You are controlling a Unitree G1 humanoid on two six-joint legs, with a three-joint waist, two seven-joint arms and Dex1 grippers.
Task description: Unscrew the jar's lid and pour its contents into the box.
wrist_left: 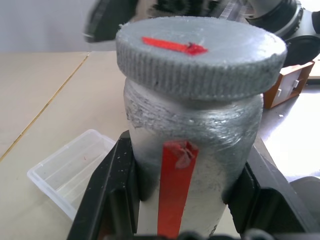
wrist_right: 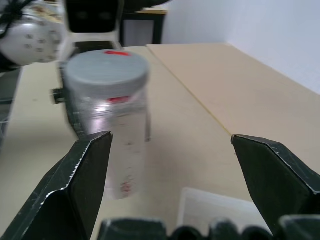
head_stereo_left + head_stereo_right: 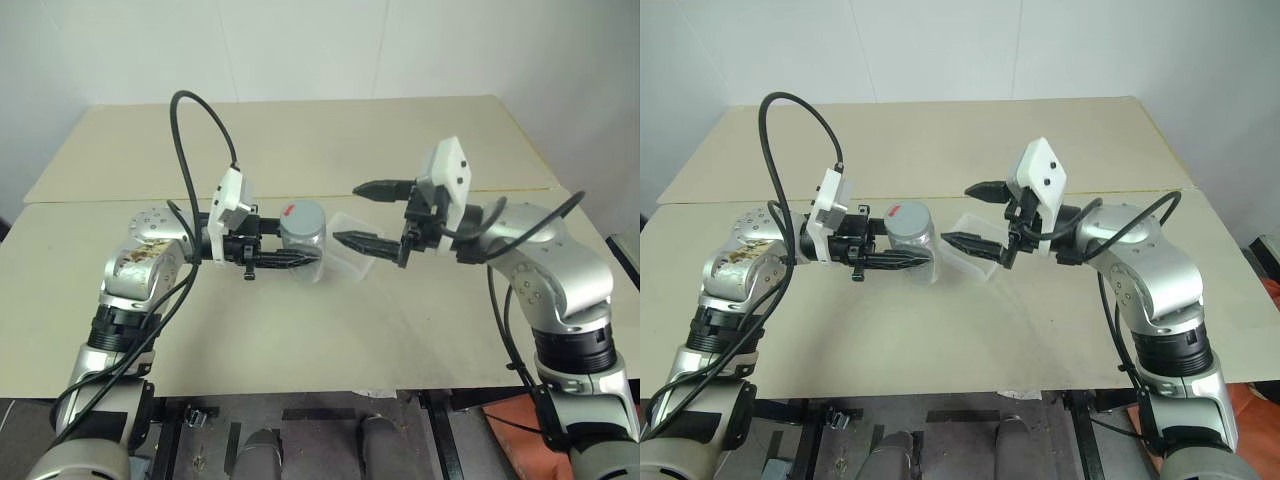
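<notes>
The left tool point(image 3: 285, 251) is clenched round the jar point(image 3: 303, 232), holding it upright above the surface point(image 3: 300, 330) so the lid point(image 1: 200, 55) faces up. Just beside the jar, the right tool point(image 3: 372, 215) gapes wide, likely lining up on the lid. The box point(image 3: 348, 252) lies near the jar.

The jar point(image 3: 302, 232) stands upright above the worktop point(image 3: 300, 330) in the left hand point(image 3: 285, 250), the lid point(image 3: 300, 214) on top. The box point(image 3: 352, 250) lies just right of the jar. The right hand point(image 3: 365, 215) hangs over the box, apart from the jar.
</notes>
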